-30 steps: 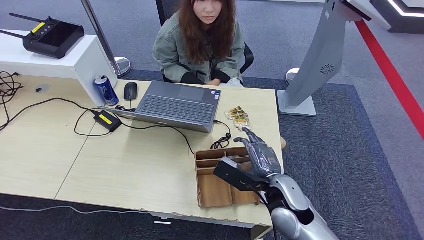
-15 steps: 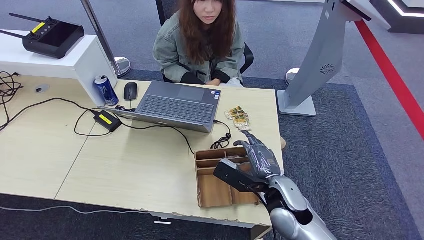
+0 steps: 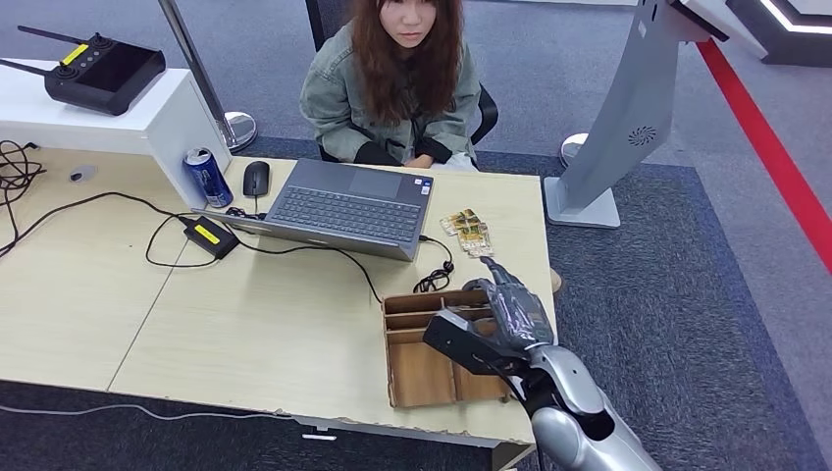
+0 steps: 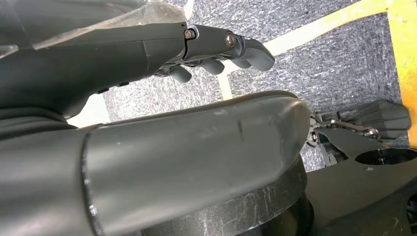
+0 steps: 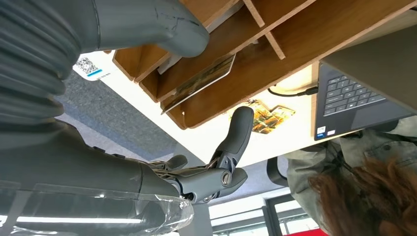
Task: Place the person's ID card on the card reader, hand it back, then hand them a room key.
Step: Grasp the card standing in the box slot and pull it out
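Where wrist looks: card (image 5: 199,82) in tray (image 5: 305,29).

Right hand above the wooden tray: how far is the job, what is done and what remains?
Done: nothing can be confirmed; the pictures do not tell whether the ID card step is finished. In hand: the right hand hovers over the wooden tray, fingers apart, holding nothing; a card lies in one compartment under it. Left: probably picking up that card and passing it to the seated person.
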Controlling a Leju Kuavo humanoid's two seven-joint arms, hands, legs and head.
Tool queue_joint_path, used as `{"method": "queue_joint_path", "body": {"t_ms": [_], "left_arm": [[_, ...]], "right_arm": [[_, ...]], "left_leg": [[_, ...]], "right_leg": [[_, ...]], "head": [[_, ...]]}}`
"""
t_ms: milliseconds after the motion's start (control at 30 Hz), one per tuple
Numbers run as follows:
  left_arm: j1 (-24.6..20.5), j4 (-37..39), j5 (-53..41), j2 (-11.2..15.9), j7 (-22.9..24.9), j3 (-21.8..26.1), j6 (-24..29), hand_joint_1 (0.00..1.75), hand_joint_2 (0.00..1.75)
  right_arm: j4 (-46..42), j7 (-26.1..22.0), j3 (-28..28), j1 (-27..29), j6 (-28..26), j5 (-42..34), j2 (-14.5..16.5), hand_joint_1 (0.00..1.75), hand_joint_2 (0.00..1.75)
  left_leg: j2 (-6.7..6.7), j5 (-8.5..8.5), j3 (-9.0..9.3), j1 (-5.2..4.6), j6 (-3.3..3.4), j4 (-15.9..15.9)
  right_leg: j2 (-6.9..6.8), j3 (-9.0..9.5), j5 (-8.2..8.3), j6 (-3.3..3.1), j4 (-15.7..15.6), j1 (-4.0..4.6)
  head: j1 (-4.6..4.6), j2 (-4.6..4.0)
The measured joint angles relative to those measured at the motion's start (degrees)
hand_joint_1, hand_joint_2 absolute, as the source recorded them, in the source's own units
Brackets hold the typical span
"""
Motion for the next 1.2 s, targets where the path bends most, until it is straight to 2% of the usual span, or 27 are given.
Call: {"method": "queue_joint_path", "body": {"t_ms": [833, 1133, 1200], "left_arm": [[0.0, 0.0, 0.0, 0.0, 0.5, 0.0, 0.2, 0.0, 0.0], [0.0, 0.0, 0.0, 0.0, 0.6, 0.0, 0.3, 0.0, 0.0], [0.0, 0.0, 0.0, 0.0, 0.6, 0.0, 0.3, 0.0, 0.0]], "right_arm": [[4.4, -0.1, -1.8, 0.0, -2.1, 1.2, 0.2, 0.83, 1.75], [5.1, -0.3, -2.4, -0.1, -2.4, 1.3, 0.3, 0.89, 1.75], [5.1, -0.3, -2.5, -0.1, -2.4, 1.3, 0.3, 0.96, 1.75]], "left_leg": [[0.0, 0.0, -0.01, 0.0, 0.0, 0.0], [-0.01, 0.0, -0.01, 0.0, 0.0, 0.0], [-0.01, 0.0, -0.01, 0.0, 0.0, 0.0]], "right_leg": [[0.0, 0.0, 0.0, 0.0, 0.0, 0.0], [0.0, 0.0, 0.0, 0.0, 0.0, 0.0], [0.0, 0.0, 0.0, 0.0, 0.0, 0.0]], "head": [[-0.01, 0.0], [0.02, 0.0], [0.02, 0.0]]}}
